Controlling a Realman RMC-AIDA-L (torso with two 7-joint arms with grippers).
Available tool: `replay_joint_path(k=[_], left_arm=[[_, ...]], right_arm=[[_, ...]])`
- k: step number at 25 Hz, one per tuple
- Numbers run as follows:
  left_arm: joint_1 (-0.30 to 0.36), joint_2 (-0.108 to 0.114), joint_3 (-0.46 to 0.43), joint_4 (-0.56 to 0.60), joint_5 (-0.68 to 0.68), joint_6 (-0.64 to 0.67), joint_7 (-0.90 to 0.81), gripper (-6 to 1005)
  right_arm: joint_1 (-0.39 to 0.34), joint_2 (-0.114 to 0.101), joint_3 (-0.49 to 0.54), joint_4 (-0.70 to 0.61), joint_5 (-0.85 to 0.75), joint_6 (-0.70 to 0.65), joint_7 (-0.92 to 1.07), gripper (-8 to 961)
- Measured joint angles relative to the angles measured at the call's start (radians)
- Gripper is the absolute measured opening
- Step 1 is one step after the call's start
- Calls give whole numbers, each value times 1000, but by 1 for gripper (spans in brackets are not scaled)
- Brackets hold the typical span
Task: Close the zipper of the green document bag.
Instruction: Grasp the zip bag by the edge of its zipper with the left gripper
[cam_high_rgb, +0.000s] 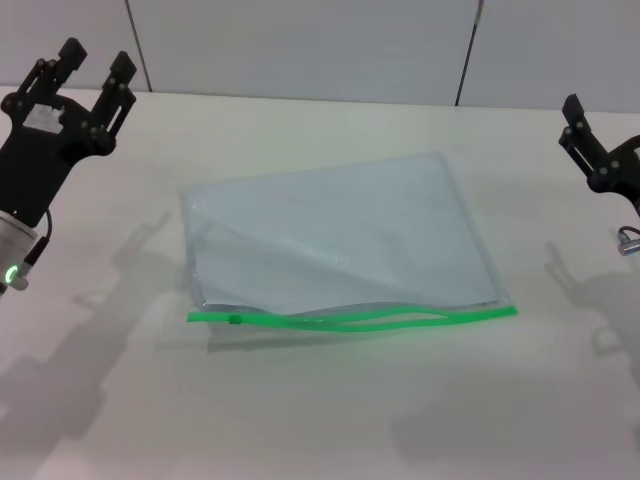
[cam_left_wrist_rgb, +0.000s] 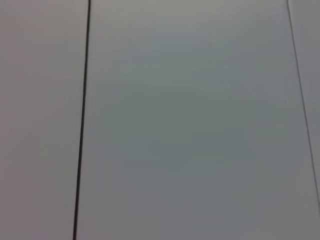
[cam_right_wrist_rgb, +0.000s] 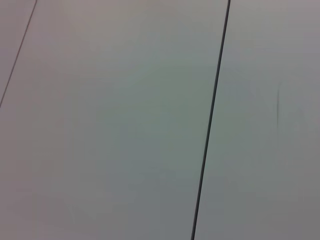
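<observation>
bag (cam_high_rgb: 340, 235): pale blue-grey | zipper (cam_high_rgb: 400, 319): bright green | table (cam_high_rgb: 320, 420): off-white

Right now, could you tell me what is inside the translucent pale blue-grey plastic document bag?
Through the flat pale blue-grey plastic pouch only a diagonal fold and a paler sheet-like shape show; whether that is paper cannot be told. Its wavy bright green zip strip gapes.

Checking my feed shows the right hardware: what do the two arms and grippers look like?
The left gripper is matte black with two blocky fingers, on a white wrist with a glowing green ring and a thin black cable. The right gripper is also black, only partly in view, with a small metal fitting below it.
</observation>
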Motion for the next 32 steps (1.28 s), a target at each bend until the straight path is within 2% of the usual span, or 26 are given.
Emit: replay_joint_path(k=[7,12,18,25,32], left_arm=[[29,1,7,-9,29,7,16,587],[61,3,28,-13,171,25,129,583],[105,5,160,-16,336,81,345,579],[161,1,251,-18,356,87,574,575],[177,0,266,-59,366,71,716,570]], right_arm=[[1,0,-1,1,0,0,0,864],[0,0,-2,1,2,0,0,864],[-2,-1,-2,-1,5,0,0,864],[-3,-2,-2,-1,6,0,-1,864],[-4,-2,-2,-1,6,0,-4,863]])
